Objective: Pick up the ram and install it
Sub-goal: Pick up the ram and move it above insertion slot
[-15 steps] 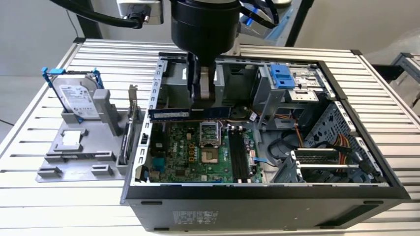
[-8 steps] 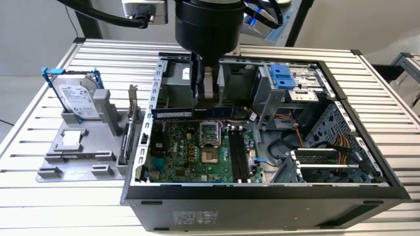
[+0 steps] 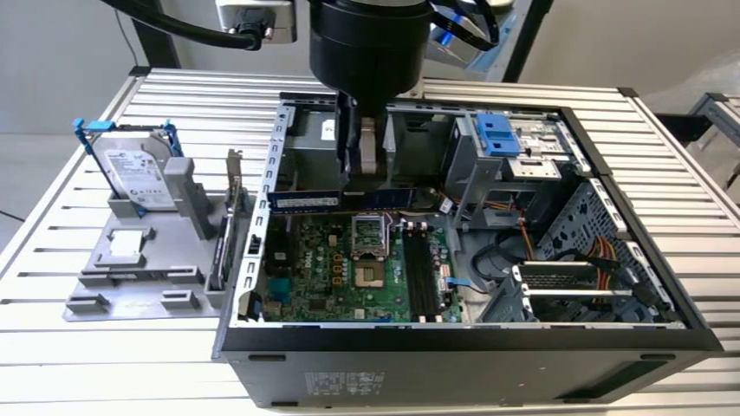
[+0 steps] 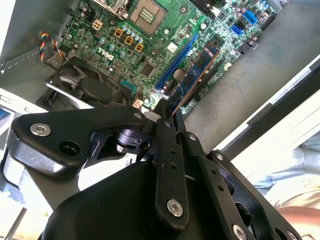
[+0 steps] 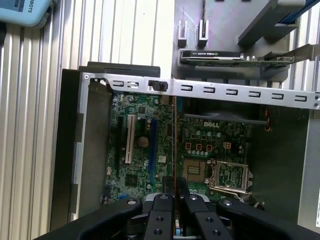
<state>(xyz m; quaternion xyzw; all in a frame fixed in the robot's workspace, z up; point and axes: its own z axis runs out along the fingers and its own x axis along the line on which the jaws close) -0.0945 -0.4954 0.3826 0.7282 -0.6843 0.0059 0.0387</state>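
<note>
Slatted metal table (image 3: 69,364) bearing an open computer case (image 3: 463,364), read from the exterior view's left to its right. Well apart from the claw, toward the exterior view's left: a grey holder (image 3: 127,277) in which a silver hard drive (image 3: 133,169) with a blue bracket stands upright. Nearer the claw, a larger card (image 3: 229,230) stands on edge just beside the case wall.

Centre: the claw (image 3: 364,184) hangs inside the case from above, its fingers pressed together on the ram (image 3: 307,202), pinching it near mid-length. The ram lies level and projects past the claw on both sides, over the green motherboard (image 3: 347,269). Whether it touches the board cannot be told. The processor socket (image 3: 370,273) shows just beneath the claw in this view.

Toward the exterior view's right of the claw: a drive cage with a blue latch (image 3: 497,134), and lower down, coloured cables (image 3: 601,251).

In both wrist views the ram (image 4: 197,72) (image 5: 174,145) appears edge-on, running out from the claw tips (image 4: 165,106) (image 5: 175,182) over the board, with a blue slot (image 4: 175,62) just beside it. A black fan (image 4: 85,90) sits near the claw in the second wrist view.
</note>
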